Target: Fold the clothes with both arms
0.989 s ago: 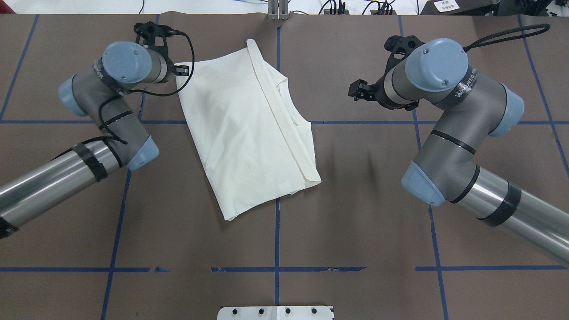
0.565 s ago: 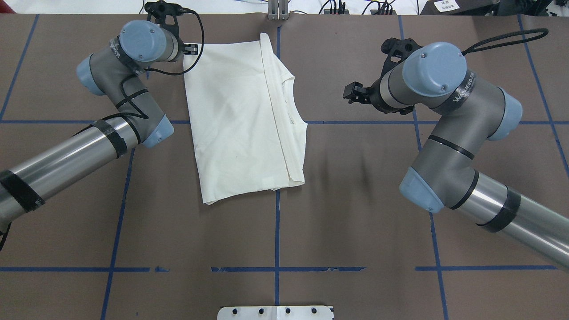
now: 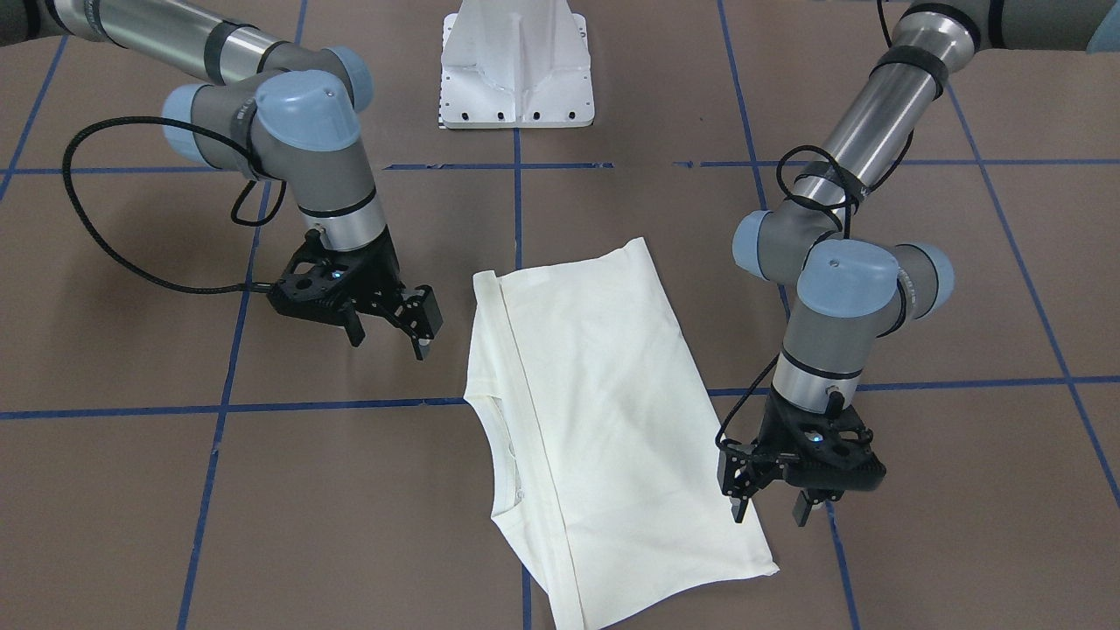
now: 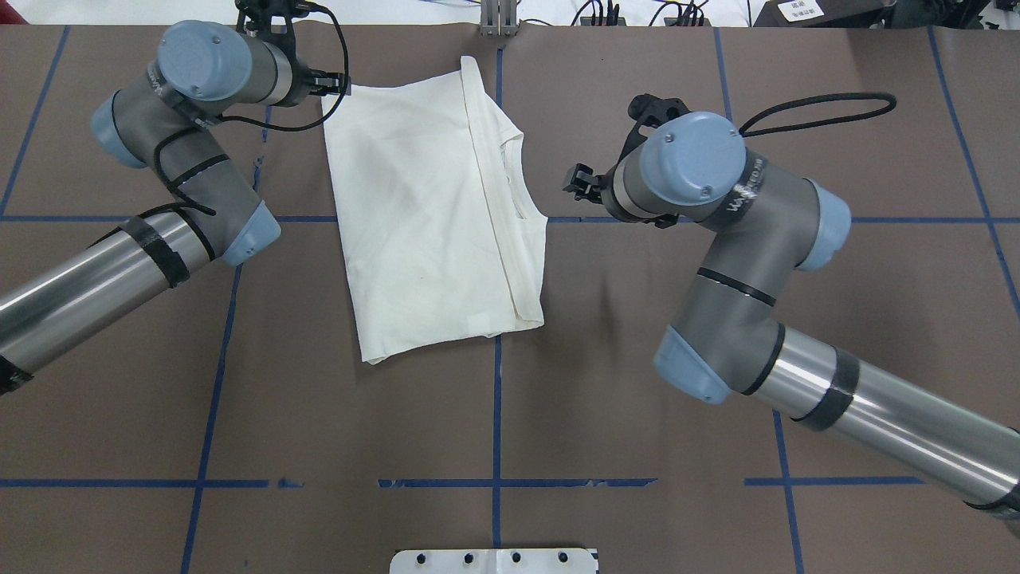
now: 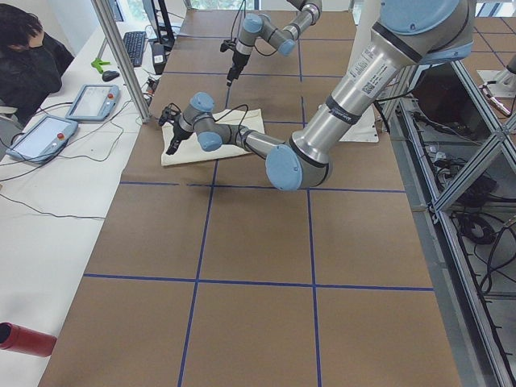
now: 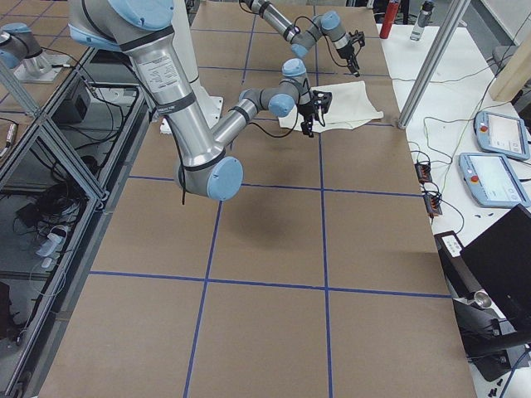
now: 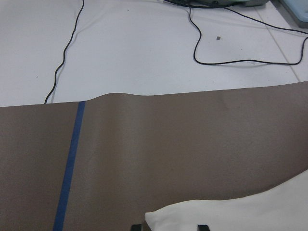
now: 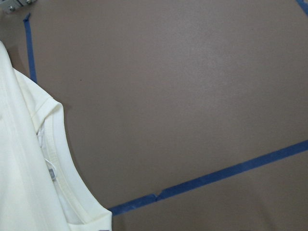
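Observation:
The clothes are one cream shirt [image 4: 430,207], folded into a long panel with its plain side up and the collar at its right edge. It lies flat on the brown table [image 4: 637,414]. My left gripper [image 4: 333,80] stands open at the shirt's far left corner. In the left wrist view that corner [image 7: 168,215] lies between the two fingertips. The front-facing view shows the left gripper [image 3: 770,507] low over the cloth edge. My right gripper [image 4: 575,182] hovers open just right of the collar [image 8: 53,159], apart from the shirt [image 3: 604,411] and holding nothing.
Blue tape lines [image 4: 496,414] grid the brown table. The white pedestal base [image 3: 516,61] stands at the robot's side. Beyond the far edge is a white bench [image 7: 144,48] with cables. A person [image 5: 28,56] and tablets [image 5: 93,101] are there.
The left gripper pulled the shirt's far corner toward the far edge, turning the shirt straighter, and then shifted slightly left. The right arm swung left toward the collar.

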Controlling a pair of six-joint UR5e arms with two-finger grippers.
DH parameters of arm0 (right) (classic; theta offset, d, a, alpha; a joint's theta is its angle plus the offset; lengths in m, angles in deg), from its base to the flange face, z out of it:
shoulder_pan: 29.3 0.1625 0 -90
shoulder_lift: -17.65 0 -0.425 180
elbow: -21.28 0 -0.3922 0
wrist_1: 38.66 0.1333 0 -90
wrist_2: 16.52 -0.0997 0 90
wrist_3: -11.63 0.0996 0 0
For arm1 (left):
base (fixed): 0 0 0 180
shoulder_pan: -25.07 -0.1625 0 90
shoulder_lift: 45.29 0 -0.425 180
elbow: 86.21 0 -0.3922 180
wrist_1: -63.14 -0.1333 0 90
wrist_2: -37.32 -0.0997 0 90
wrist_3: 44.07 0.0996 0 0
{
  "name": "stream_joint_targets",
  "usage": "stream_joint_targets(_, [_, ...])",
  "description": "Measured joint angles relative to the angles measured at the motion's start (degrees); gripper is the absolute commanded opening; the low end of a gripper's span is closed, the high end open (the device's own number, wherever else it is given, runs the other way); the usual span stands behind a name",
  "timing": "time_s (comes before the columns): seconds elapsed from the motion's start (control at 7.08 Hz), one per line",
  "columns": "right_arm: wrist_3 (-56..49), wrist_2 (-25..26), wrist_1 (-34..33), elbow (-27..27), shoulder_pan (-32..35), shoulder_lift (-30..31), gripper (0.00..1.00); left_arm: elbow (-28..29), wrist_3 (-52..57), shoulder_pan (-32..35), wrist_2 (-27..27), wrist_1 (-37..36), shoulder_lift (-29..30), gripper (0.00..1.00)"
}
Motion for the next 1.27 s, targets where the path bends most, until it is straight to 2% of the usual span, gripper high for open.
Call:
stream_joint_targets(0.14, [3.2, 1.8, 0.7, -4.4, -1.3, -3.8, 0.64, -2.4, 0.0, 0.1, 1.1, 0.1, -1.4, 1.0])
stream_joint_targets(0.42, [5.8, 4.6, 3.3, -10.5, -3.7, -6.5, 0.58, -3.9, 0.0, 0.1, 1.6, 0.1, -2.3, 1.0])
stream_joint_targets(1.13, [7.1, 8.3, 4.2, -13.7, -7.4, -6.9, 0.5, -4.3, 0.0, 0.0, 1.7, 0.1, -2.4, 1.0])
stream_joint_targets(1.27, [7.5, 8.7, 4.1, -13.8, -7.9, -6.9, 0.19, -4.6, 0.0, 0.0, 1.7, 0.1, -2.6, 1.0])
